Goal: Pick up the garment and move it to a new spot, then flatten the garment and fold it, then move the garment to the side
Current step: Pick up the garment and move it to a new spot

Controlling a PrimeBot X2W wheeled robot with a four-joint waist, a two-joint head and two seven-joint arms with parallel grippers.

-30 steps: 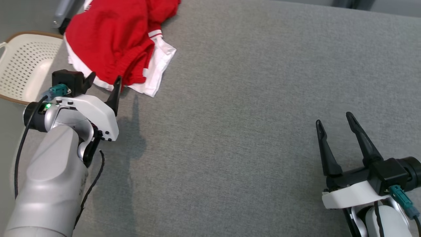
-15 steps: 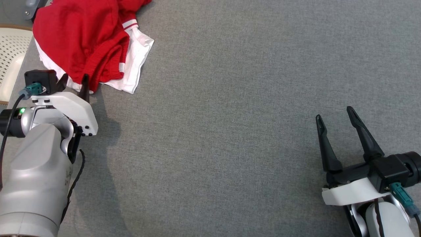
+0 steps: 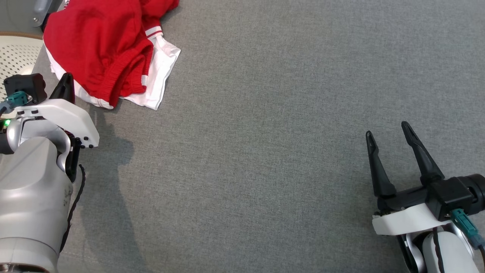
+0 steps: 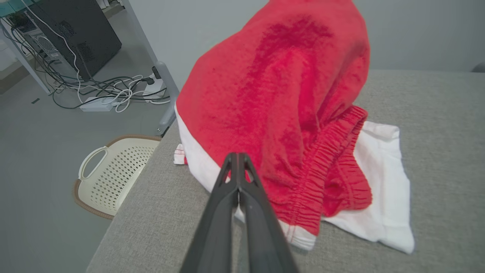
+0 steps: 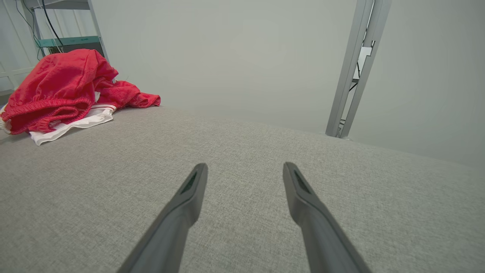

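The garment (image 3: 102, 41) lies crumpled in the upper left of the head view, on a grey cloth surface (image 3: 265, 132) with a fine, even weave. It is red fleece-like fabric with a fuzzy nap, and a gathered, ribbed elastic hem curls along its lower edge. Smooth white cloth spreads flat beneath the red, ending in a squared corner toward the middle of the frame. A red cuff near the top edge carries narrow white stripes. In the left wrist view the garment (image 4: 273, 94) rises as a rounded mound, and a red stitched line runs along its white hem.

The left gripper (image 3: 67, 76), at the left edge of the head view, has its 2 long dark fingers pressed flat together. In the left wrist view the left gripper (image 4: 237, 154) tapers to a point over the boundary of white hem and red cloth. I cannot tell whether any fabric is pinched between them. The right gripper (image 3: 386, 128), in the lower right, has its 2 fingers spread in a V above bare grey cloth, well apart from the garment.

A cream plastic basket (image 4: 113, 170) with perforated walls, a loop handle and a brown rim sits on the floor at the lower left of the wrist view. Above it are a black computer tower (image 4: 72, 34) and tangled cables (image 4: 106, 91).
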